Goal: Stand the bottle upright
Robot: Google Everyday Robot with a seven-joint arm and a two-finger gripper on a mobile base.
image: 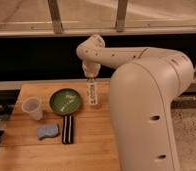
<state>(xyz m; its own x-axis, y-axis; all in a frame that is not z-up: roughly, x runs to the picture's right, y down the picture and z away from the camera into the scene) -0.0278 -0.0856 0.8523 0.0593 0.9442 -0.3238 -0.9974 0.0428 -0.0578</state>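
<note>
The bottle (93, 94) is slim and white with a pale label. It stands upright on the wooden table (91, 147), just right of the green pan. My gripper (90, 78) points down and holds the bottle by its top. The arm comes in from the right over the table's back edge.
A translucent plastic cup (32, 107) stands left of the pan. A blue sponge (47, 131) lies in front of the pan, beside its black striped handle. My large white arm body (151, 115) covers the table's right side.
</note>
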